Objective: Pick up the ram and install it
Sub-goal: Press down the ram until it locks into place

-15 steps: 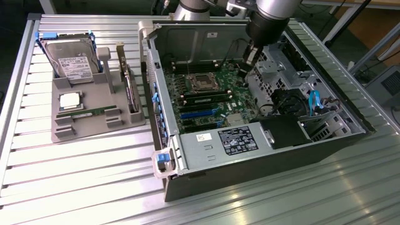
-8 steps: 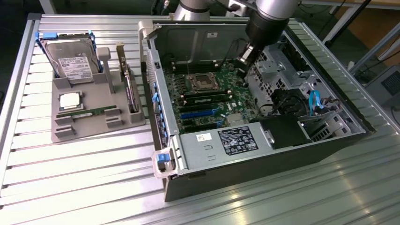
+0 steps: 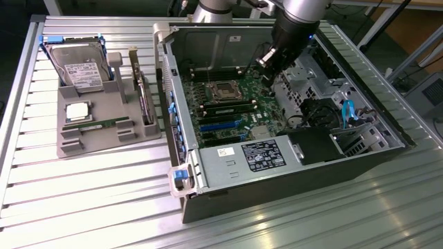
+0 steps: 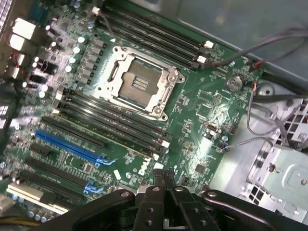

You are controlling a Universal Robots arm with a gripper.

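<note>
Ram lies flat in the grey holder, just below the CPU chip. Light, stiff, fragile; I'd pinch its long edges mid-length. Over the motherboard, my gripper is closed, empty.

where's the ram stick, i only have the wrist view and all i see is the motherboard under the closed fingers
Observer: One ram stick lies flat in a grey holder on the table, outside the computer case, on the exterior view's left.
Operator: what else is in that holder
Observer: A hard drive standing upright, a square processor chip beside the stick, and a card on edge on the side nearest the case.
Operator: and where's the arm
Observer: The gripper is inside the open case, over the motherboard, away from the holder.
</note>
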